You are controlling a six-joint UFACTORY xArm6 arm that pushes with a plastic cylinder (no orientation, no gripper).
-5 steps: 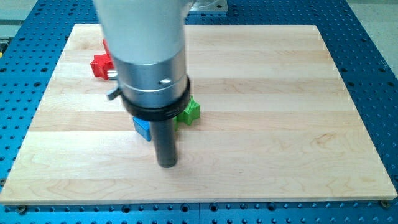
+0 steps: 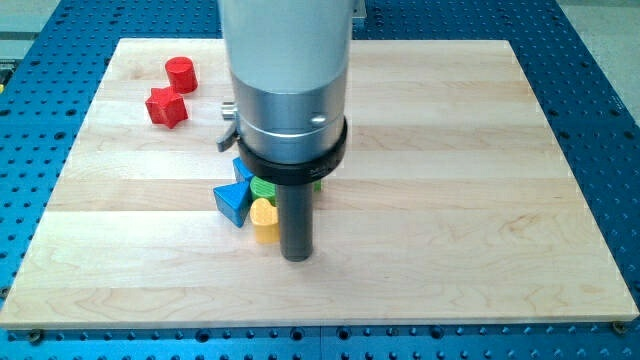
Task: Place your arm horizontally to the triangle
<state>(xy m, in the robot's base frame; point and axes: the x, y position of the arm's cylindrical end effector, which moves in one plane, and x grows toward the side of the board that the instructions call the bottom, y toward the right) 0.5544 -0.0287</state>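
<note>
A pale wooden counter made of long glued planks lies on a blue perforated metal base. The arm's grey and silver cylindrical body comes down from the view's top and ends in a straight dark rod, the tool; it has no jaws, so there is nothing on it to open or close, and it grips nothing. My tip rests on the counter a little below the middle of the board. Just to the view's left of my tip sits a yellow heart-shaped block, so close that I cannot tell whether the two touch. Further to the view's left, beside the yellow one, lies a blue triangular block. Above these, partly hidden under the arm's black collar, is another blue block, up and to the view's left of my tip. Next to it a green block shows only as a small patch, and its shape cannot be made out. Near the view's top left corner, well apart from the cluster, stand a red cylinder block and, just below it, a red star-like block.
</note>
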